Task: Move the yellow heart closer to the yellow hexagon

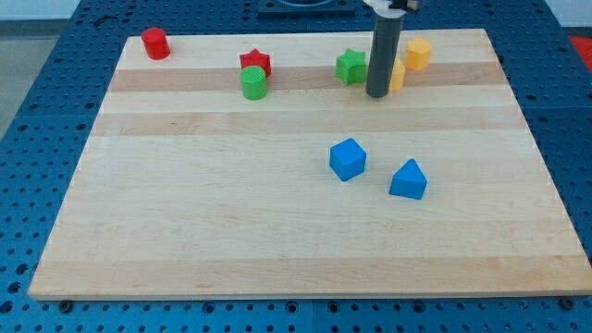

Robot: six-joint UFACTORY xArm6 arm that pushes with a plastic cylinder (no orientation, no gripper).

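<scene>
Wooden board (277, 213): my tip (377, 94), with no gripper fitted, is placed against the yellow heart (398, 76), apparently for pushing toward the yellow hexagon (419, 53).

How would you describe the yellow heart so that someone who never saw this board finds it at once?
Look along the wooden board's top edge, toward the view's right, where the dark rod stands. My tip touches the yellow heart block on its left, half hiding it. The yellow hexagon block sits just up and right, fully visible; the green star block lies left.
</scene>
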